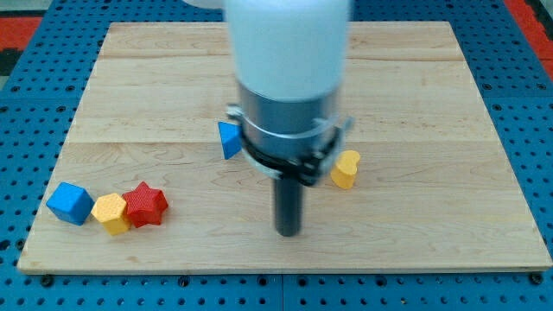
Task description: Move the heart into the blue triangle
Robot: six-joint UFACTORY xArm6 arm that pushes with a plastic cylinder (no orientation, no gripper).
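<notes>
A yellow heart (346,168) lies on the wooden board right of centre. A blue triangle (229,139) lies left of centre, its right part hidden behind the arm's grey collar. My tip (288,231) rests on the board below and between them, lower left of the heart and lower right of the triangle. It touches neither block.
A blue cube (70,203), a yellow block (111,212) and a red star (145,205) sit together at the board's lower left. The board (432,104) lies on a blue pegboard. The arm's white body hides the board's upper middle.
</notes>
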